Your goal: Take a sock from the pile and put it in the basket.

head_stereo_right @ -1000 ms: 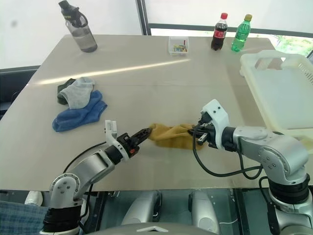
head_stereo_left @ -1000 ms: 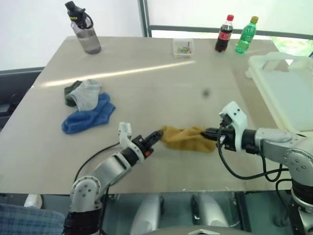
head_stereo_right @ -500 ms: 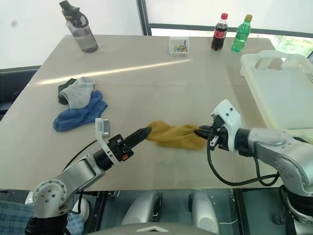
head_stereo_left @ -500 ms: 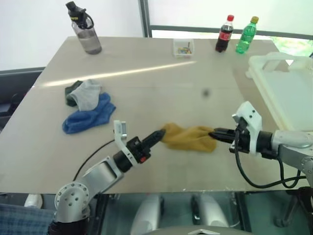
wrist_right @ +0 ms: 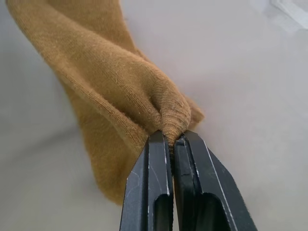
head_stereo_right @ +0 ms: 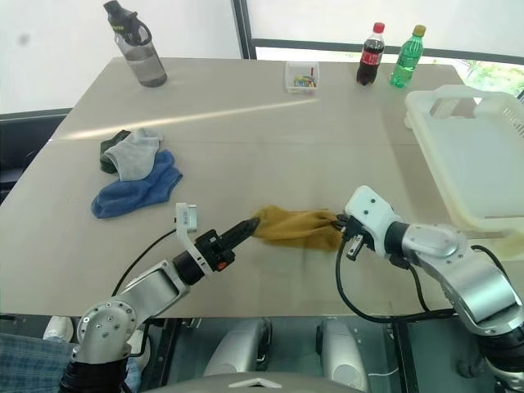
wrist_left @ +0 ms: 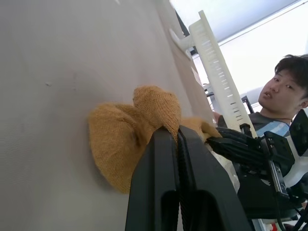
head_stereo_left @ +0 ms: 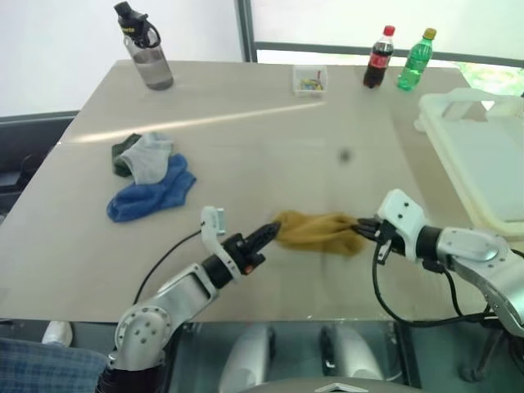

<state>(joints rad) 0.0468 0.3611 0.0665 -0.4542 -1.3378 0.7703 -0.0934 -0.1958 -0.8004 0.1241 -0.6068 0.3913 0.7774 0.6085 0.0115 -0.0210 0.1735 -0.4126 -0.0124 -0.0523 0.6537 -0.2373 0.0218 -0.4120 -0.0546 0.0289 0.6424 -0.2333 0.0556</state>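
I had the sock pinched at both ends, stretched between my two grippers above the near part of the table. My left gripper was clamped tight on its left end, and my right gripper was clamped just as tight on its right end, a bunched fold of yellow knit squeezed between the black fingers. The pile lay well apart, far to the left. The basket stood at the table's right edge.
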